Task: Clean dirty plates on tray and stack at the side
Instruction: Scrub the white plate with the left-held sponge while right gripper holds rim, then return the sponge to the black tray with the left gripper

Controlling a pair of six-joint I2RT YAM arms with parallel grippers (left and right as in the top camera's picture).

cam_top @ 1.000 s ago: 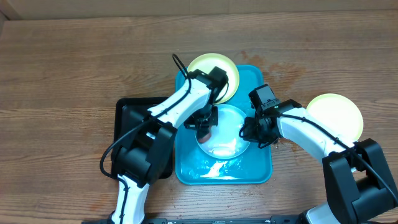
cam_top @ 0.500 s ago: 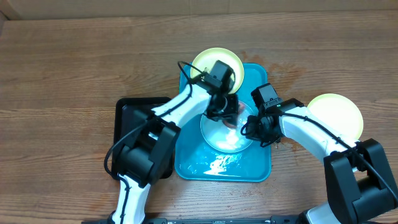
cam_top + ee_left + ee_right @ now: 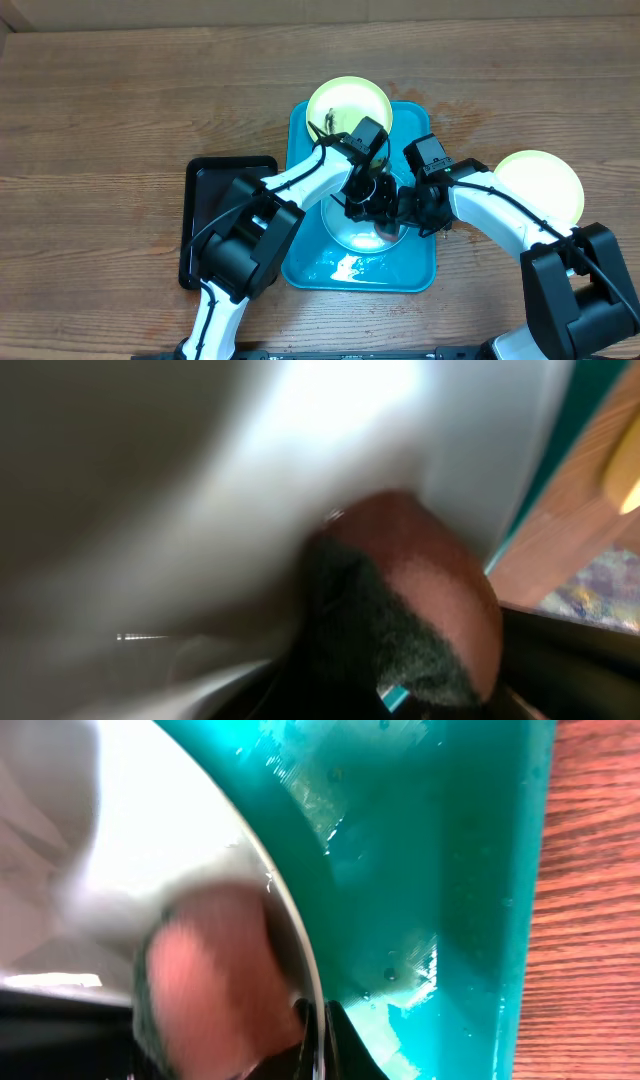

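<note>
A light blue plate (image 3: 350, 232) lies in the middle of the turquoise tray (image 3: 412, 272). My left gripper (image 3: 368, 196) is shut on a reddish-brown sponge with a dark green scouring side (image 3: 410, 600), which presses on the plate's pale surface (image 3: 200, 480). From the right, my right gripper (image 3: 418, 212) is shut on this plate's rim (image 3: 318, 1020), a finger on each side. On the plate (image 3: 150, 820) the sponge shows as a pinkish blur. A pale yellow-green plate (image 3: 348, 103) sits at the tray's far edge.
Another yellow-green plate (image 3: 540, 185) rests on the wooden table (image 3: 100, 110) to the right of the tray. A black tray (image 3: 215, 210) lies against the turquoise tray's left side, partly under my left arm. Wet streaks glisten on the tray floor (image 3: 440, 870).
My left gripper has swept the sponge over the blue plate, from its left side to its far edge and then to its right side. The right gripper has kept hold of the rim.
</note>
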